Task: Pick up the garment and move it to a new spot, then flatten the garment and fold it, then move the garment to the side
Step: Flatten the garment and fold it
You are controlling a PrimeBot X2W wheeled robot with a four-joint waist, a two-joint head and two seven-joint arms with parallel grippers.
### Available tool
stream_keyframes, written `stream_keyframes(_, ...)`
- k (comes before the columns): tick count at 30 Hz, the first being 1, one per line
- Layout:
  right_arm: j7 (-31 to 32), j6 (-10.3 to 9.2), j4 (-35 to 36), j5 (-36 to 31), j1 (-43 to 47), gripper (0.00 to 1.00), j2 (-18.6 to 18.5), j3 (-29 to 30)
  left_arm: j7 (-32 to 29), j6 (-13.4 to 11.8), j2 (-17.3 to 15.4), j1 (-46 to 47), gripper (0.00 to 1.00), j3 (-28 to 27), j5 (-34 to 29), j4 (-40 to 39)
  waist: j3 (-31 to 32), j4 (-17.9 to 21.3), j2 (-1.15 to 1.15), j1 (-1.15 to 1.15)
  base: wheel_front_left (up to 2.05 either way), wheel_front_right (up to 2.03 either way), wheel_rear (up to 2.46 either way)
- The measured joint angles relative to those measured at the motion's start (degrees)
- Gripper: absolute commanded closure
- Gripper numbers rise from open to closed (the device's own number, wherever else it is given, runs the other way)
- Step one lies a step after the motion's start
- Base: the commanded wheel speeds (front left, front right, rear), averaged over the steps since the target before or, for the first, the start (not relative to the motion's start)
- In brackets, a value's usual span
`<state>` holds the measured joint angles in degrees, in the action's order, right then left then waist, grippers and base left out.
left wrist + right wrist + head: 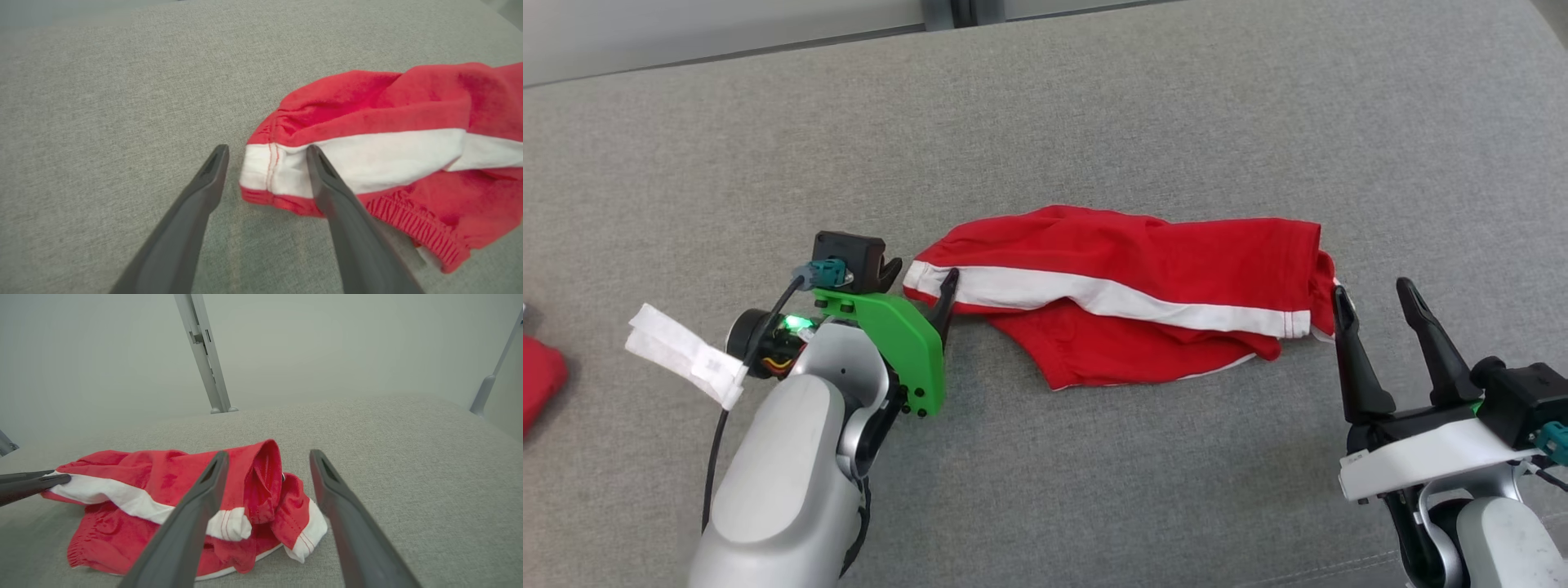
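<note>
Shorts (1127, 269) lie rumpled on a grey cushion (1094, 98). Left gripper (267, 149) sits at their 9 o'clock, right gripper (1372, 290) at 3, both spread apart.

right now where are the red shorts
Head view, centre: the shorts lie on the grey cushion, left end at the left end effector, right end beside the right end effector.

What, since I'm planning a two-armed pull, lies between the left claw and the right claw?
The red fabric garment with a white stripe spans that stretch, left claw to right claw, in the head view.
</note>
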<state>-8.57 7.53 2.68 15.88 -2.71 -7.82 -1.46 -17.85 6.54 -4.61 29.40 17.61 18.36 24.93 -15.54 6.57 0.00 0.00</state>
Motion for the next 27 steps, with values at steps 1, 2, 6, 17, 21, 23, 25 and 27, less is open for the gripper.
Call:
stream_keyframes(1, 0.0, 0.0, -0.1, 0.0, 0.0, 0.0, 0.0, -0.2, 0.1, 0.0, 0.0, 0.1, 1.0, -0.2, 0.2, 0.0, -0.3, 0.2, 0.0, 0.0, 0.0, 0.0, 0.0)
stream_keyframes(2, 0.0, 0.0, -0.1, 0.1, 0.1, 0.0, -0.1, -0.5, 0.1, 0.0, 0.0, 0.4, 1.0, -0.3, 0.5, 0.1, -0.6, 0.4, 0.0, 0.0, 0.0, 0.0, 0.0)
stream_keyframes(6, 1.3, 0.0, -0.1, 0.2, 1.5, 0.0, -0.3, -2.5, 0.0, 0.0, -0.3, 0.6, 1.0, -0.1, 0.8, 0.1, -1.4, 0.7, 0.0, 0.0, 0.0, 0.0, 0.0)
stream_keyframes(17, 3.0, 0.0, -4.0, 1.3, 0.9, 0.0, -0.8, -6.4, 1.6, 0.0, -0.3, -0.5, 1.0, 1.1, 1.5, -2.3, -1.8, 0.0, 0.0, 0.0, 0.0, 0.0, 0.0)
stream_keyframes(21, 2.8, 0.0, -6.0, 1.4, -1.5, 1.0, -1.1, -7.3, 2.5, 0.0, -0.3, -0.8, 1.0, 1.4, 1.6, -3.2, -1.9, -0.4, 0.0, 0.0, 0.0, 0.0, 0.0)
stream_keyframes(23, 2.4, 0.0, -6.6, 1.5, -2.3, 1.0, -1.2, -7.6, 3.5, 0.0, -0.2, -1.0, 1.0, 1.5, 1.7, -4.2, -1.9, -0.7, 0.0, 0.0, 0.0, 0.0, 0.0)
stream_keyframes(25, 1.4, 0.0, -6.4, 1.7, -2.8, 1.0, -1.6, -7.8, 4.9, -0.1, -0.2, -1.3, 1.0, 1.5, 1.7, -5.4, -1.8, -1.0, 0.0, 0.0, 0.0, 0.0, 0.0)
stream_keyframes(27, 0.5, 0.0, -5.8, 1.7, -3.3, 1.0, -2.3, -7.4, 6.4, -0.5, -0.2, -1.6, 1.0, 1.4, 1.7, -6.8, -1.4, -1.2, 0.0, 0.0, 0.0, 0.0, 0.0)
